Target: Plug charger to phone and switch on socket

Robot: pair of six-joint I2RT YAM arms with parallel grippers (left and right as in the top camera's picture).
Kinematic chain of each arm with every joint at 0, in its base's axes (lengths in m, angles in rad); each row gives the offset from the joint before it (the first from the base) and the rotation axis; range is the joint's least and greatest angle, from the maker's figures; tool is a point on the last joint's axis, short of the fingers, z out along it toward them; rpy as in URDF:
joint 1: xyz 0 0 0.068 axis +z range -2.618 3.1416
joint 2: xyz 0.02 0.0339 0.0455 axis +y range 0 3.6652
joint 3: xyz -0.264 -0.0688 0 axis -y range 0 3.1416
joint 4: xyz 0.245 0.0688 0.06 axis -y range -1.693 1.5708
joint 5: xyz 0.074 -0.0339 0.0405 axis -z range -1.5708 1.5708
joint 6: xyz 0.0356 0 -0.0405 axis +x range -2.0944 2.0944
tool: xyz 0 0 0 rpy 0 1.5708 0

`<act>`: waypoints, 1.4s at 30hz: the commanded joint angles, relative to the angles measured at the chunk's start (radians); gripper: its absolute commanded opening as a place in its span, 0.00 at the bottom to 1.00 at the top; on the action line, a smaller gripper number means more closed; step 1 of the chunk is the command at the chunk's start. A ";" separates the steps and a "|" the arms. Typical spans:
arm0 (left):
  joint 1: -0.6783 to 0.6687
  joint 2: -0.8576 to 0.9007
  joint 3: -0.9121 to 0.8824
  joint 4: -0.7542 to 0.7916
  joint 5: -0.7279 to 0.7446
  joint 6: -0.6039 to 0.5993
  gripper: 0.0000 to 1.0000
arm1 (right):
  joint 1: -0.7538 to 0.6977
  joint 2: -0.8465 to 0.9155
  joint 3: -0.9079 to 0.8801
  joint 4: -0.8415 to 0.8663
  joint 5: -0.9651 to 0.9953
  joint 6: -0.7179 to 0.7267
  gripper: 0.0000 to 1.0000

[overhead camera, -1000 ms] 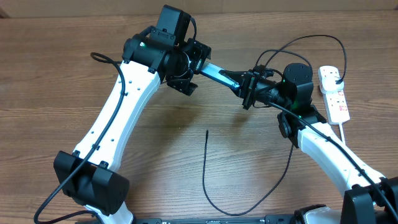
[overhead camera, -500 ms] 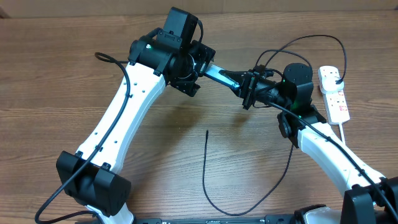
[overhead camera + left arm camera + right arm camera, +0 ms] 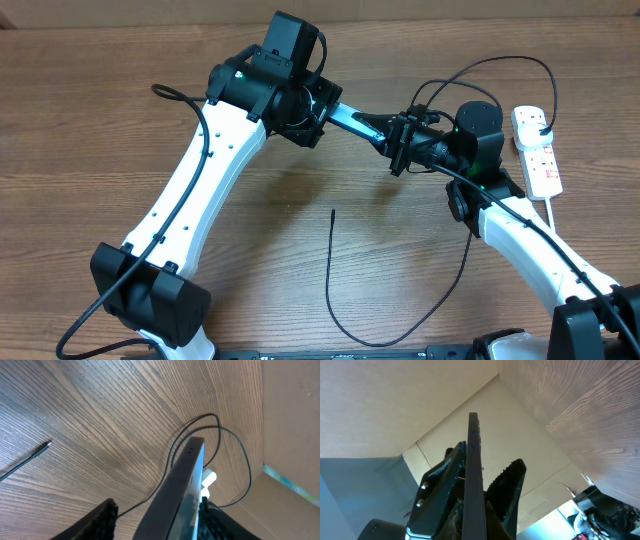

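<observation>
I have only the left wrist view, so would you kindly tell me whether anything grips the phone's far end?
Observer: Yes, the right arm's fingers are shut on the phone.
Operator: Thank you. Where is the socket?
Observer: The socket lies flat on the table, beyond the right arm on the robot's right.
Operator: And how does the charger run from its tip?
Observer: The charger runs toward the robot's base, then curves back up beside the right arm.

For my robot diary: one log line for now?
right gripper: shut on phone | left gripper: open around phone | charger: tip on table, unplugged
</observation>
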 commanded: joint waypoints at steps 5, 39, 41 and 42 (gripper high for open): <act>-0.005 0.013 0.004 0.000 -0.020 -0.023 0.43 | 0.002 -0.003 0.018 0.018 -0.006 0.138 0.04; -0.013 0.013 0.004 0.039 -0.008 -0.018 0.06 | 0.002 -0.003 0.018 0.019 -0.006 0.138 0.04; -0.013 0.013 0.004 0.047 -0.007 -0.011 0.06 | 0.002 -0.003 0.018 0.019 -0.005 0.138 0.04; -0.013 0.013 0.004 0.051 -0.006 -0.011 0.05 | 0.002 -0.003 0.018 0.019 -0.006 0.138 0.04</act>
